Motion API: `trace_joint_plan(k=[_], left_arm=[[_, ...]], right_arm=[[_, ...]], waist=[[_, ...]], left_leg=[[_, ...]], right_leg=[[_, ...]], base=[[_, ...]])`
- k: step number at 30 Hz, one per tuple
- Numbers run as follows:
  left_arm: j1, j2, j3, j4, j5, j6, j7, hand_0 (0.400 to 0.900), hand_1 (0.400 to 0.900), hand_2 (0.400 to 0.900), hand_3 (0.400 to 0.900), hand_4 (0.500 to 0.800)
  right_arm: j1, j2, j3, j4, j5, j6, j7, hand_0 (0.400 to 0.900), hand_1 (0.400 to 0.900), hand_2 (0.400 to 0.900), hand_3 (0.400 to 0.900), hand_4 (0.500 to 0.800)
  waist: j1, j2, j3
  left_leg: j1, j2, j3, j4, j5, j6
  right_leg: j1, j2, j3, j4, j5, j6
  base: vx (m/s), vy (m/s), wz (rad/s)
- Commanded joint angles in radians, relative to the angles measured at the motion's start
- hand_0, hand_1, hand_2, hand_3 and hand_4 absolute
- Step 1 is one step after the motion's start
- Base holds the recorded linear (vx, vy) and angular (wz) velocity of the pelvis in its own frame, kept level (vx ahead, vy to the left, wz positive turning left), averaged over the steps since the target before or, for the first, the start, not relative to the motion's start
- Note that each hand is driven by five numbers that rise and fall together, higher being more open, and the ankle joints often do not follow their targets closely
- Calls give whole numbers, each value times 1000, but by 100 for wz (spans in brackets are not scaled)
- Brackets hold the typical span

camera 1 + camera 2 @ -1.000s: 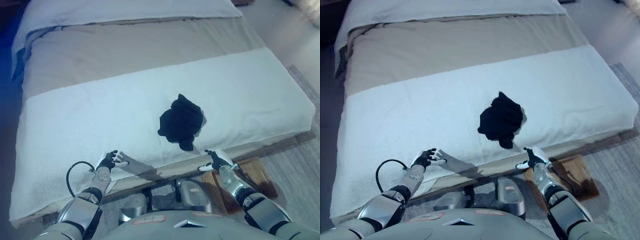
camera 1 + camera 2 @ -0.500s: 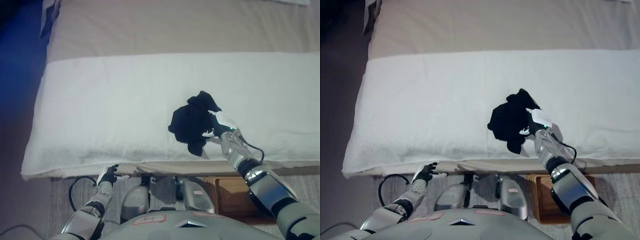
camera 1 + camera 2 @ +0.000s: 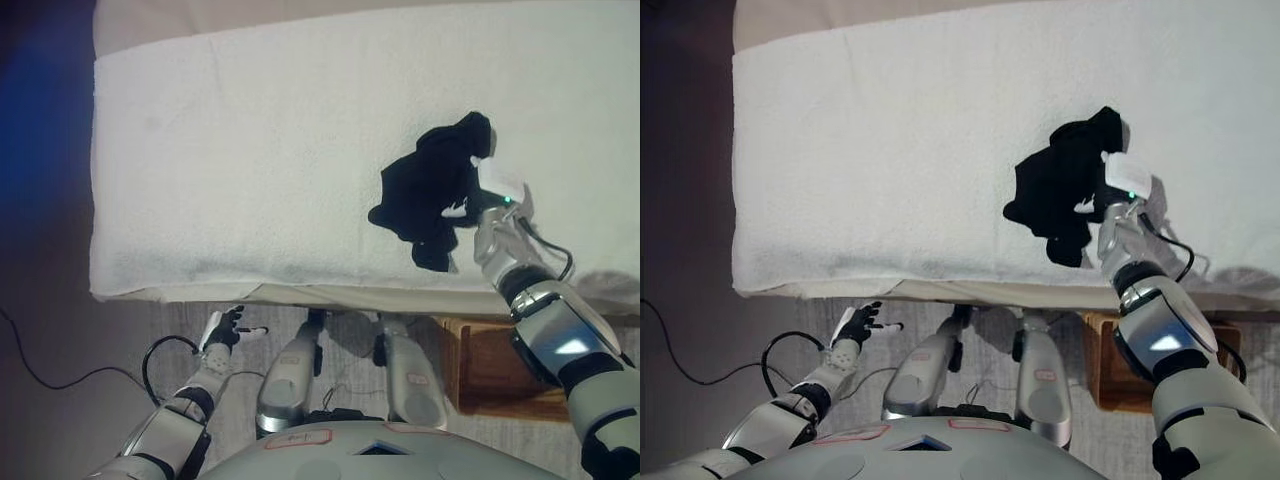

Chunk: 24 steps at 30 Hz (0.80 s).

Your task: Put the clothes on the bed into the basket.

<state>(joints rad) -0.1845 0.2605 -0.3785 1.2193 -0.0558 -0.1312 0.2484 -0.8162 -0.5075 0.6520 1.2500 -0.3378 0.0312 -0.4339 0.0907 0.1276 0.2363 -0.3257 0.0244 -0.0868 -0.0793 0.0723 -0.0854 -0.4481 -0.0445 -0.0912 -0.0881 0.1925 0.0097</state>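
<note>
A black garment [image 3: 432, 190] lies crumpled on the white blanket [image 3: 250, 150], close to the bed's near edge. The right hand [image 3: 462, 208] rests against its right side; finger state cannot be told. The left hand [image 3: 222, 328] hangs below the near edge, fingers spread, holding nothing.

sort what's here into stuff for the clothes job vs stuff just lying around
For the job:
- black garment, lying on the bed
- right hand, at the garment's edge
- wooden basket, on the floor by the bed

Just there:
- left hand, idle below the bed edge
- white blanket
</note>
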Motion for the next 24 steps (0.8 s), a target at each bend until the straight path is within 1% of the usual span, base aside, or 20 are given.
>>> trace_joint_plan(k=[1,3,4,7,10,14,16,18,20,23,24], left_arm=[[-40,52,-46,10,-38,-6,24,900,900,900,900,800],[-27,51,-47,-3,-38,-9,19,900,900,900,900,800],[-19,50,-44,-11,-41,-11,13,900,900,900,900,800],[-8,47,-36,-18,-39,-9,11,900,900,900,900,800],[-36,40,-30,13,-39,0,23,900,900,900,900,800],[-92,20,-8,75,-38,19,47,900,900,900,900,800],[-95,10,2,96,-28,31,47,900,900,900,900,800],[-87,0,14,112,-15,41,43,900,900,900,900,800],[-71,-2,29,127,-2,51,33,900,900,900,900,800],[-53,8,54,139,15,60,18,900,900,900,900,800],[-48,9,53,140,29,61,13,900,900,900,900,800]], right_arm=[[-146,5,61,102,18,-14,32,900,900,900,900,800],[-144,-11,51,110,22,-13,32,900,900,900,900,800],[-134,-19,42,103,28,-15,30,400,400,400,400,500],[-94,-4,23,83,38,-18,30,400,400,400,400,500],[-52,33,9,69,54,-15,28,400,400,400,400,500],[49,92,-21,21,88,-16,25,400,400,400,400,500],[111,107,-44,4,113,-20,31,400,400,400,400,500],[176,108,-82,-12,141,-23,36,400,400,400,400,500],[235,91,-124,-14,159,-22,47,400,400,400,400,500],[309,44,-208,-20,192,-25,53,400,400,400,400,500],[326,35,-224,-17,196,-26,60,400,400,400,400,500]], waist=[[70,19,53],[73,29,58],[73,33,59],[65,32,63],[46,21,53],[0,0,24],[-20,-9,5],[-41,-22,-17],[-58,-33,-39],[-92,-50,-75],[-102,-54,-86]], left_leg=[[-8,-42,50,-8,17,5],[-19,-46,52,-8,19,2],[-20,-46,56,-8,18,1],[-8,-46,60,-8,12,0],[20,-43,66,-8,-4,4],[71,-33,76,-8,-29,9],[107,-29,85,-8,-46,13],[155,-26,95,-8,-65,19],[205,-24,107,-8,-85,26],[276,-23,146,-8,-108,35],[295,-23,162,-8,-116,39]], right_leg=[[33,-1,61,1,-51,65],[22,-4,61,1,-48,67],[20,-5,62,1,-47,69],[30,-2,67,1,-53,68],[53,3,75,1,-61,64],[95,2,81,1,-75,57],[125,4,84,1,-84,54],[164,7,91,1,-94,51],[205,11,103,1,-103,50],[254,24,139,1,-107,54],[269,29,154,1,-108,55]], base=[[10,5,5],[27,15,1],[45,20,-6],[54,16,-17],[55,6,-20],[60,-5,-8],[77,2,-10],[97,4,-26],[86,4,-37],[36,19,-60],[-17,29,-70]])
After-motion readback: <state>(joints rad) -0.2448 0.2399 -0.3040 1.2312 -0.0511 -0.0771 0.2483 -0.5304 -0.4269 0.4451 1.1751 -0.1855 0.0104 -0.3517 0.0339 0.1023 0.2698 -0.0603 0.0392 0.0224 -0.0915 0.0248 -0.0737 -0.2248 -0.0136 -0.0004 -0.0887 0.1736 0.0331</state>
